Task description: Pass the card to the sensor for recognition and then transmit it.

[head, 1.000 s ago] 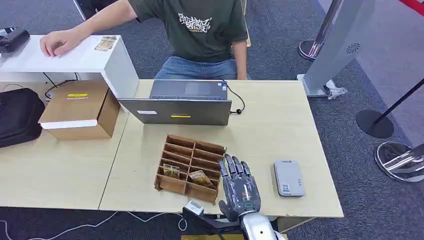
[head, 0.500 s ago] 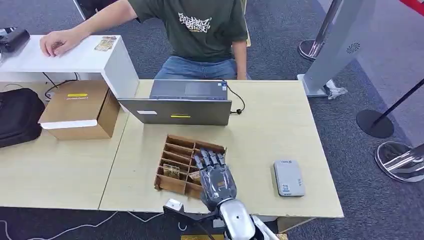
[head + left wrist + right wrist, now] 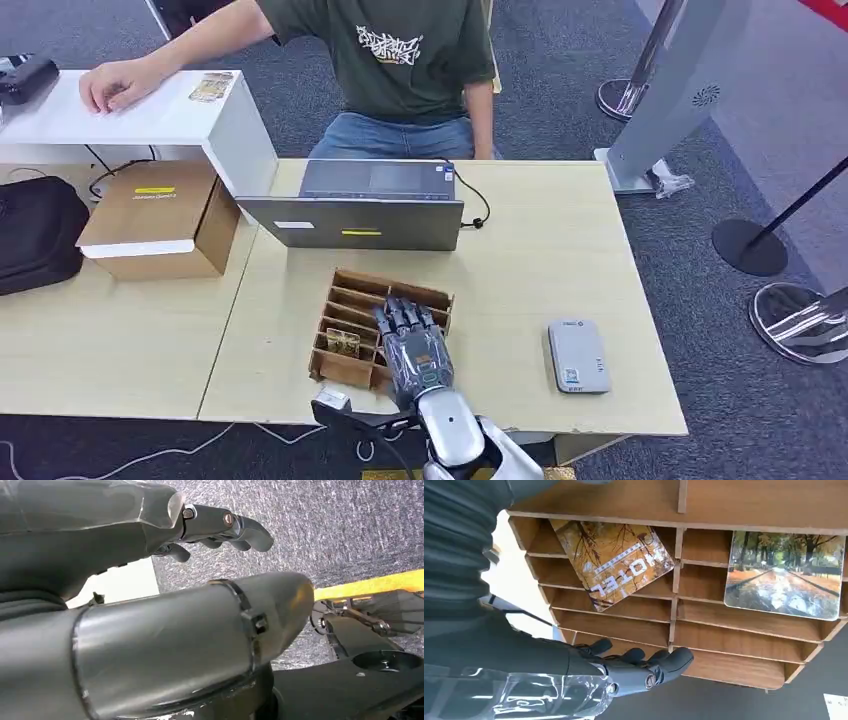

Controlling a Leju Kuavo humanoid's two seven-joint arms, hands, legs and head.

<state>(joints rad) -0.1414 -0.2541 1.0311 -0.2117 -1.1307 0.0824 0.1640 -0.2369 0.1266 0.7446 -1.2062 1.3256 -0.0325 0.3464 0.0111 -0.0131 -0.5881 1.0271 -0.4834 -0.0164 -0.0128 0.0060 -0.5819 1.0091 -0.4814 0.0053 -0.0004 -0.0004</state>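
Toward the far left corner a person's hand rests on a white shelf, with a cardboard box below it and a laptop by the counter's far edge; nearer the front edge stands the wooden rack, holding one card in a left slot and the hotel card lying askew in a right slot; the right hand hovers over that right side, fingers loosely spread and holding nothing; the left hand hangs over the carpet, fingers loosely apart and empty; the grey sensor lies well apart toward the right edge of the counter. The risk, I'd judge, is the dividers: thick fingers may jam on the thin walls, shove the rack, or merely push the tilted card deeper instead of pinching it.
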